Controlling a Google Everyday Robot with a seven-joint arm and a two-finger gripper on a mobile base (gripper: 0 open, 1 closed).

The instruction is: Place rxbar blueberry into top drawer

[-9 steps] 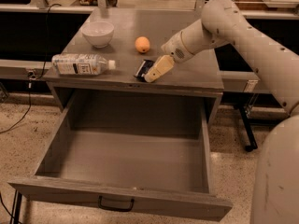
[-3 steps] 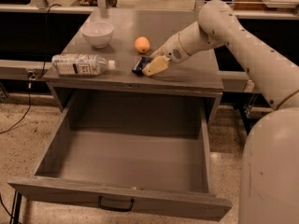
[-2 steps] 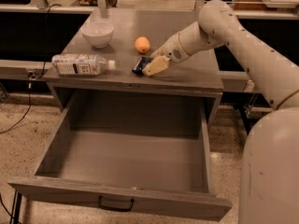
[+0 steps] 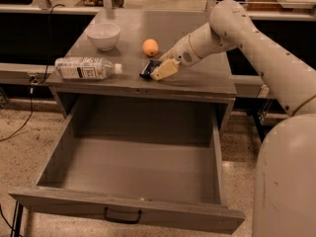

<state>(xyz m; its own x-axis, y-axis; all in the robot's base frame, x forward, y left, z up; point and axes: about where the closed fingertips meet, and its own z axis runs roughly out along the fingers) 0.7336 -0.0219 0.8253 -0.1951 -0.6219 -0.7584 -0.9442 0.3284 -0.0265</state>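
The water bottle (image 4: 86,68) lies at the left, its white label's print unreadable. The rxbar blueberry (image 4: 147,69) lies near the tabletop's (image 4: 200,82) front edge, with the gripper (image 4: 159,72) against it. I cannot tell whether the gripper pinches the bar. Best to secure the bar, lift it clear, then lower it into the open top drawer (image 4: 123,209).

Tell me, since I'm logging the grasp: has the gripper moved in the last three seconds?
Yes, slightly: the gripper has shifted left and back on the cabinet top, nearer the orange.
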